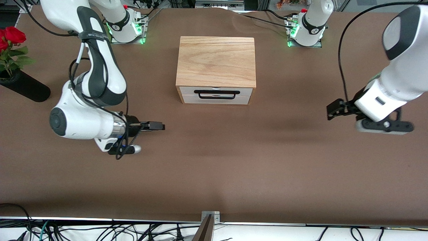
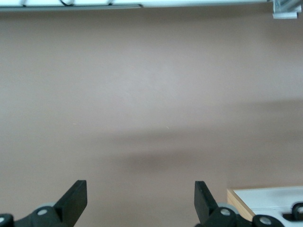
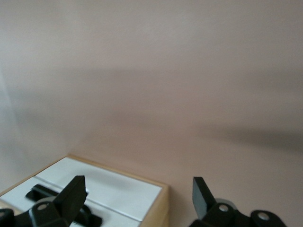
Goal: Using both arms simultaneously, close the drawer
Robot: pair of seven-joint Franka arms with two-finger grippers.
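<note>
The light oak box [image 1: 216, 62] stands mid-table, nearer the arms' bases. The drawer's white front panel [image 1: 215, 95] with its black wire handle [image 1: 216, 94] faces the front camera and looks flush with the box. My right gripper [image 1: 157, 126] is open and empty, well above the table toward the right arm's end, apart from the box. Its wrist view shows the white front [image 3: 113, 189] and handle [image 3: 47, 196] past its gripper [image 3: 137, 187]. My left gripper [image 1: 332, 112] is open and empty, toward the left arm's end. Its wrist view [image 2: 140, 189] shows a corner of the panel [image 2: 270, 201].
A black vase [image 1: 25, 87] with red roses [image 1: 11, 35] stands at the right arm's end of the table. A metal bracket [image 1: 210, 217] sits on the table's edge nearest the front camera. Brown tabletop [image 1: 214, 160] spreads in front of the drawer.
</note>
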